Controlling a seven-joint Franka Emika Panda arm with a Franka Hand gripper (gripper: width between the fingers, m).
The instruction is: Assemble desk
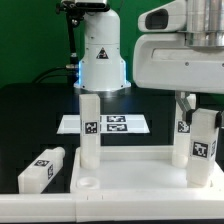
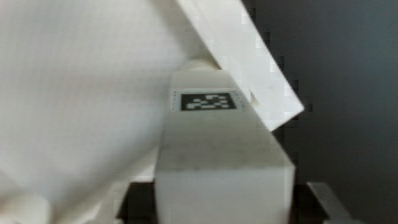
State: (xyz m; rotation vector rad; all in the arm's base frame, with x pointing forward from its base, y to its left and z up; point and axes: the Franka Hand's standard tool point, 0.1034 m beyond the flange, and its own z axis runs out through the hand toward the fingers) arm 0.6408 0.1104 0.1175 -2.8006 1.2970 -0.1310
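The white desk tabletop [image 1: 140, 165] lies flat at the front with round corner sockets facing up. One tagged leg [image 1: 90, 125] stands upright in its corner on the exterior view's left. Another leg [image 1: 184, 128] stands at the far corner on the exterior view's right. My gripper [image 1: 203, 110] is shut on a third leg [image 1: 204, 148], holding it upright over the near corner on that side. In the wrist view this leg [image 2: 214, 140] with its tag fills the space between my dark fingers [image 2: 143, 205], over the tabletop [image 2: 71, 100]. A fourth leg [image 1: 42, 168] lies loose beside the tabletop, on the exterior view's left.
The marker board [image 1: 105, 124] lies flat on the black table behind the tabletop. The robot's white base [image 1: 100, 55] stands behind it. The arm's bulky white body [image 1: 180, 55] hangs over the side on the exterior view's right.
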